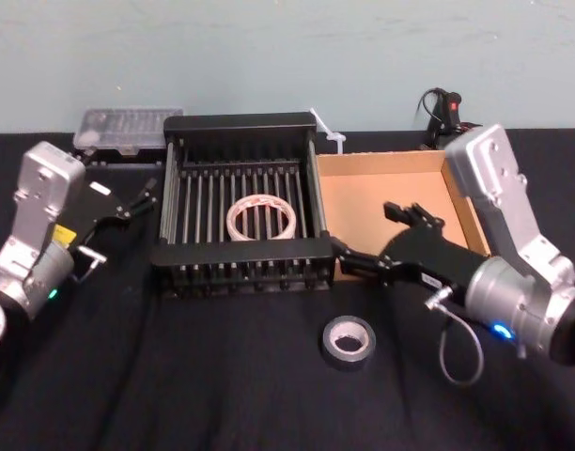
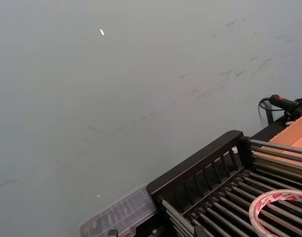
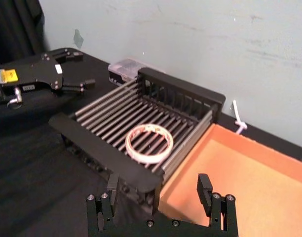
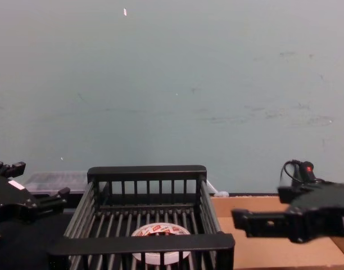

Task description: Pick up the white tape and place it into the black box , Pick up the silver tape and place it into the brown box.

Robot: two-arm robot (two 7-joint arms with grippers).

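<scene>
— Two grippers, then. What is the one on the left doing?

— In the head view the left gripper (image 1: 142, 198) sits at middle left of the frame, just beside the left wall of the black box (image 1: 239, 254). Its fingers stand spread apart with nothing between them, and they touch nothing that I can make out. The right wrist view shows it at upper left, likewise spread and bare.

— And the white tape?

— The white tape (image 1: 260, 218) lies flat on the bars inside the black box, near the middle of the frame. From the chest view its red-and-white label faces up behind the near rim.

— Moving right?

— The silver tape (image 1: 349, 339) lies flat on the black cloth, lower centre of the frame, in front of the boxes and apart from both. The brown box (image 1: 377, 163) stands against the right wall of the black box.

— The right pincer?

— The right gripper (image 1: 377, 237) hangs at centre right over the near left corner of the brown box, fingers wide apart, holding nothing. It sits above and behind the silver tape, clear of it.
</scene>
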